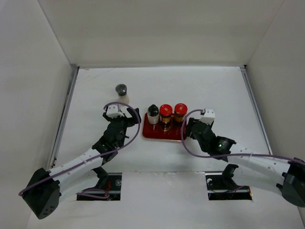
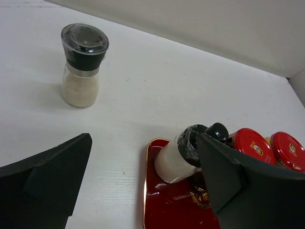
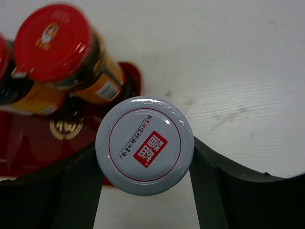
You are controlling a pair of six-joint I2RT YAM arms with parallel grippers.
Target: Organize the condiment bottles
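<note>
Condiment bottles (image 1: 165, 114) mostly stand in a row on the red tray (image 1: 159, 135): a black-capped bottle (image 1: 153, 113) and two red-capped jars (image 1: 180, 110), while the grinder (image 1: 122, 90) waits well apart on the table (image 1: 214, 90). A white-lidded jar (image 3: 144, 145) is clamped in my right gripper (image 1: 187, 128), at the tray's right edge just beside the nearest red-capped jar. My left gripper (image 2: 143, 138) is spread wide with nothing in it, one finger just beside the black-capped bottle. I judge two risks: if I let the white-lidded jar go with its base half over the tray's rim it could tip, or my fingers could shove the red-capped jar as they part, and a careless swing of my left arm could knock the black-capped bottle over. From above, my right wrist hides the white-lidded jar entirely and only the right wrist view shows it held, though not whether its base rests on anything
</note>
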